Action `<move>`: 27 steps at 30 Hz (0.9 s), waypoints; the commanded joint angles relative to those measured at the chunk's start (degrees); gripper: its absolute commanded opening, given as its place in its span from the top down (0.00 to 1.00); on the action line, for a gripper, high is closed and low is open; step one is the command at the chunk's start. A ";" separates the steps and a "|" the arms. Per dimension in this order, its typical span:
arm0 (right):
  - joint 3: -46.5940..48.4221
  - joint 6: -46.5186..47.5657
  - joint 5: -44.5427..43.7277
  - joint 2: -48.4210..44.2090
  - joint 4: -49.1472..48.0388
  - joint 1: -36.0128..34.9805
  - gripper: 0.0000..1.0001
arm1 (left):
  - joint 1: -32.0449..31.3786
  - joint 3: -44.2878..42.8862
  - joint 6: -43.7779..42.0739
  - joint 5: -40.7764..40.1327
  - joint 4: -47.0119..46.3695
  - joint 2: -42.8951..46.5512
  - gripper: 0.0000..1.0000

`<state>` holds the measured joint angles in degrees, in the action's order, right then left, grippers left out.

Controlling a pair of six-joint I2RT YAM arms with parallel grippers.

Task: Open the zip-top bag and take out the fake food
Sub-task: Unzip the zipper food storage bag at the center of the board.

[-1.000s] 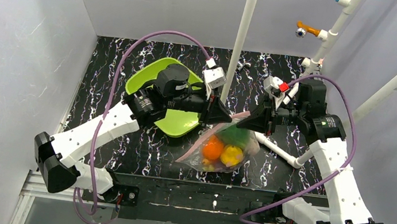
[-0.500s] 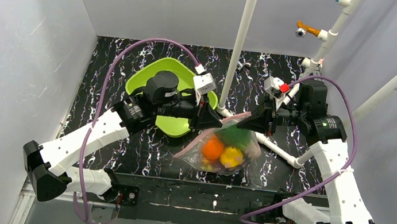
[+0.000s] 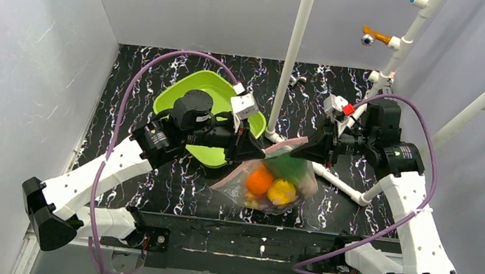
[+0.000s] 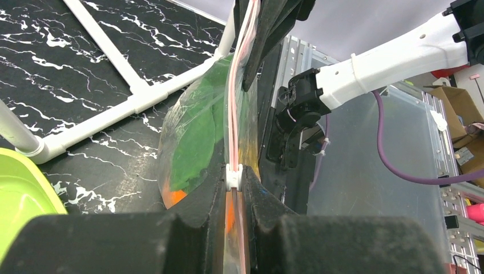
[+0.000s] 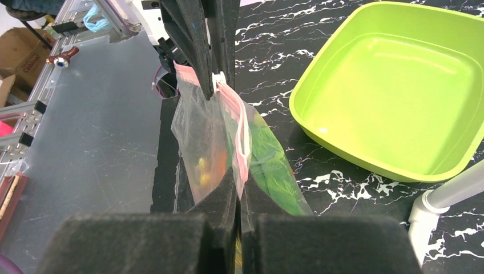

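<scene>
Hidden: fake food (image 3: 260, 180) blurs behind film; only orange, yellow, green lumps show
zip-top bag (image 3: 301, 180): crinkly clear plastic, pink strip (image 5: 242, 128), hung between claws over desk (image 3: 132, 94)
left claw (image 3: 255, 154): pinching strip
right claw (image 3: 294, 149): pinching strip

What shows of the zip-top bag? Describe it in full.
The zip-top bag is clear, crinkled plastic with a pink zip strip and a small white slider. It is stretched edge-up between both grippers: the left gripper is shut at the slider, the right gripper shut on the strip's other end. Orange, yellow and green fake food shows through it. Whether the zip has parted is unclear.
</scene>
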<state>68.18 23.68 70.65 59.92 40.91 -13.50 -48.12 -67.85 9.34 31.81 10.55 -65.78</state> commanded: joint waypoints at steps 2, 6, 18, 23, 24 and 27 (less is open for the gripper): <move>0.13 2.06 0.71 -1.47 0.41 1.43 0.99 | 0.91 1.25 -1.26 -0.79 2.48 4.14 1.00; -0.07 2.53 1.27 -1.35 0.71 1.58 0.99 | 0.90 2.06 -1.26 -0.88 2.63 4.82 1.00; -0.68 3.20 1.69 -1.56 0.80 2.20 0.99 | 0.86 4.81 -1.26 -1.16 3.18 6.79 1.00; -0.94 3.18 1.78 -1.58 0.67 2.40 0.99 | 0.89 6.18 -1.18 -1.61 3.07 8.29 1.00; -0.95 3.19 1.77 -1.56 0.59 2.42 0.99 | 0.89 6.40 -1.17 -1.70 3.22 8.54 1.00; -1.03 3.17 1.69 -1.56 0.59 2.50 0.99 | 0.90 7.02 -1.38 -2.02 3.51 9.14 1.00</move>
<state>66.85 25.82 71.37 59.59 42.35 -12.14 -48.05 -61.60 8.95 30.35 11.68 -59.57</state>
